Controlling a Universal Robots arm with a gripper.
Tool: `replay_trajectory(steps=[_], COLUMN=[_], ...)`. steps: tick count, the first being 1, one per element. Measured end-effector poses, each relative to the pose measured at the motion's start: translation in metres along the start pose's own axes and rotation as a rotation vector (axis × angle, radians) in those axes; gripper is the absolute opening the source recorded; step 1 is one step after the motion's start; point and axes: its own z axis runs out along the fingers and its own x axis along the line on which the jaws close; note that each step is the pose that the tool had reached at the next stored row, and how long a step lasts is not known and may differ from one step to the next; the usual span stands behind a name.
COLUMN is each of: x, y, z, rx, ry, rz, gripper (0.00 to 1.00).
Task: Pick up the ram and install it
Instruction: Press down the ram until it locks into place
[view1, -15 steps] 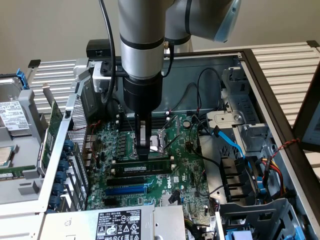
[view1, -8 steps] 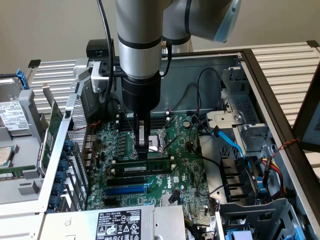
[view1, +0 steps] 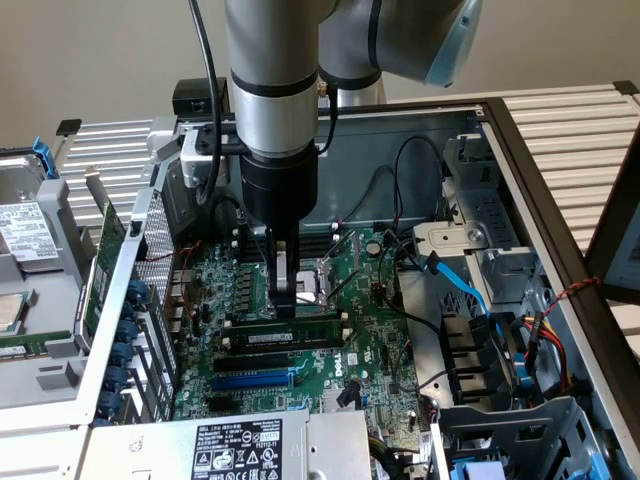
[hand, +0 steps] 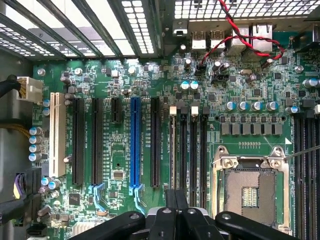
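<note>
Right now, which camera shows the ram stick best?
The exterior view: the ram lies lengthwise with its white label showing, under the shut gripper. The wrist view catches it edge-on, a thin strip running down to the gripper.

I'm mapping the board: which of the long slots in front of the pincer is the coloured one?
The blue slot, standing between black slots; a white slot sits further off near the capacitors. In the exterior view it is the blue strip below the ram.
</note>
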Motion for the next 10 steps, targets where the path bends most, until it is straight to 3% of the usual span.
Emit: replay_trajectory(steps=[10], x=[-0.0019], y=[-0.0001], z=[0.0092], rx=[0.0015], ry=[0.0054], rz=[-0.002], gripper=[0.11])
